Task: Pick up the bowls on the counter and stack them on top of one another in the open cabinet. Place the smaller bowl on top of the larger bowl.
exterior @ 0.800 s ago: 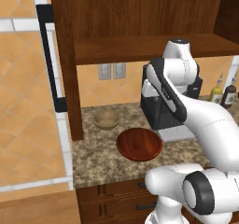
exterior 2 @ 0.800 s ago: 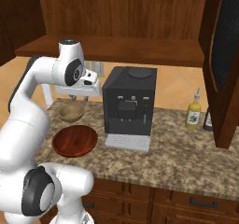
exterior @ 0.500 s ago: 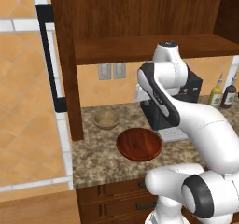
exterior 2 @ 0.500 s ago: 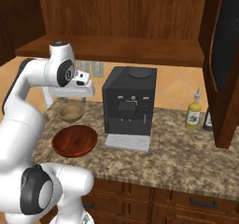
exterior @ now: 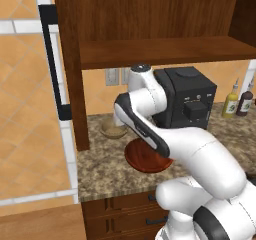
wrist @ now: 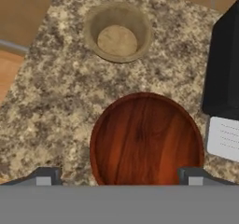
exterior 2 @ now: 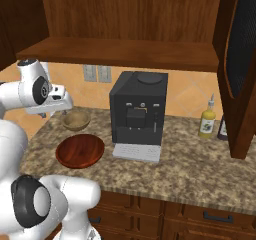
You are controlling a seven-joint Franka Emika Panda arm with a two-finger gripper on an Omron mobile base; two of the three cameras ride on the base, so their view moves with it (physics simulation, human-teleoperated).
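Near the speckled granite counter's (wrist: 42, 106) front edge the wide, glossy reddish-brown wooden bowl (wrist: 145, 139) sits stiff, slick and shallow under the gripper (wrist: 119, 175), fingers spread, so pinch its rim; the small tan bowl (wrist: 117, 31) sits behind it

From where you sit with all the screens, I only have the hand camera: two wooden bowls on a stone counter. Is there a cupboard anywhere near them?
Observer: Yes. An open cabinet hangs straight above the counter, and its shelf is bare wood.
Visitor: What is the black thing at my right edge?
Observer: A coffee machine, standing beside the larger bowl on the counter.
Visitor: Anything past the machine?
Observer: Two bottles by the wall, a yellow one and a darker one next to it.
Visitor: And where is the hand itself?
Observer: The gripper hangs above the counter over the larger bowl, with the smaller bowl just behind it, toward the wall.
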